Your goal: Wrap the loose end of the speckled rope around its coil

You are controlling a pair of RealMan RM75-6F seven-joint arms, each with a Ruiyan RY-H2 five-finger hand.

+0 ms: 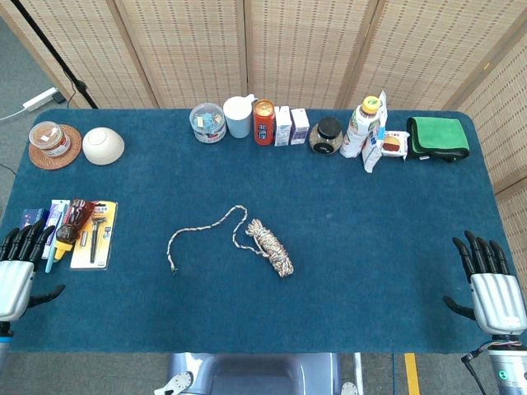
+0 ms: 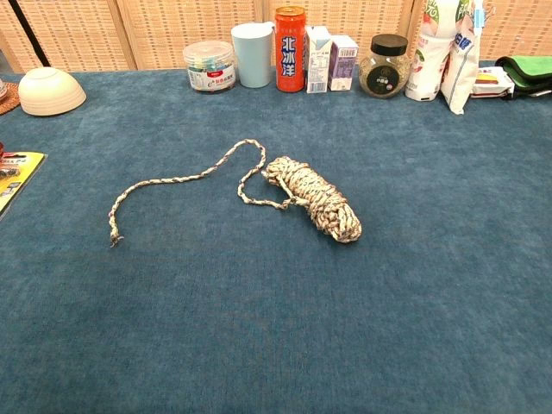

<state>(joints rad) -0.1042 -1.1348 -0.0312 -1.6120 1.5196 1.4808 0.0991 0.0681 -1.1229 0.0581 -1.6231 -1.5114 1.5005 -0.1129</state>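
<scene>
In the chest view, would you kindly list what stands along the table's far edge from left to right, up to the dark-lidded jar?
White bowl → clear plastic tub of small items → pale blue cup → orange can → two small cartons → dark-lidded glass jar.

Head view: high, looking down. Chest view: low, nearer, apparently forward. Shared: rope point(image 1: 265, 240), mid-table.
</scene>
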